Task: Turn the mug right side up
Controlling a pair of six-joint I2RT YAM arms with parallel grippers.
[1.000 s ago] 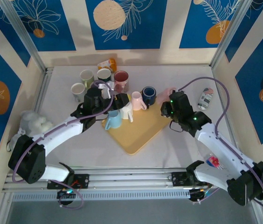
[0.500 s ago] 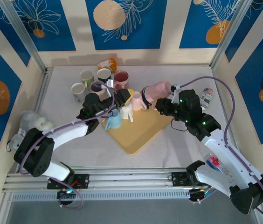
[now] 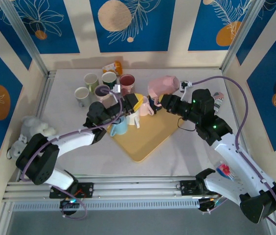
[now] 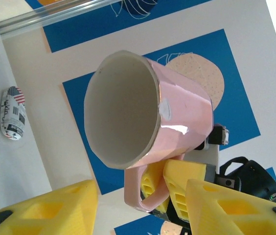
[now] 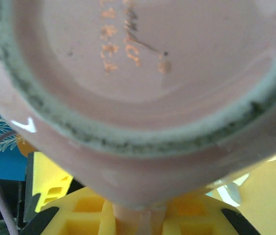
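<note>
The pink mug (image 3: pixel 163 87) hangs in the air above the back of the table, tipped on its side. My right gripper (image 3: pixel 162 100) is shut on its handle. In the left wrist view the mug (image 4: pixel 177 112) turns its open mouth toward the camera, and the right gripper's yellow fingers (image 4: pixel 177 182) pinch the handle below it. In the right wrist view the mug's base (image 5: pixel 138 73) is close up, with the handle between my right gripper's (image 5: pixel 139 221) fingers. My left gripper (image 3: pixel 135 102) stands open just left of the mug, its fingers (image 4: pixel 45 208) wide apart and holding nothing.
A wooden board (image 3: pixel 143 139) lies mid-table with a light blue mug (image 3: pixel 119 125), a small pink mug (image 3: pixel 143 105) and a dark blue mug (image 3: pixel 156 97) along its back edge. Several mugs (image 3: pixel 103 82) cluster at the back left by an orange bottle (image 3: pixel 112 67). A flag-printed can (image 4: pixel 11 113) lies right.
My right gripper has lifted the pink mug off the table and carried it up and to the left, tipping it. My left gripper has swung right toward the mug.
</note>
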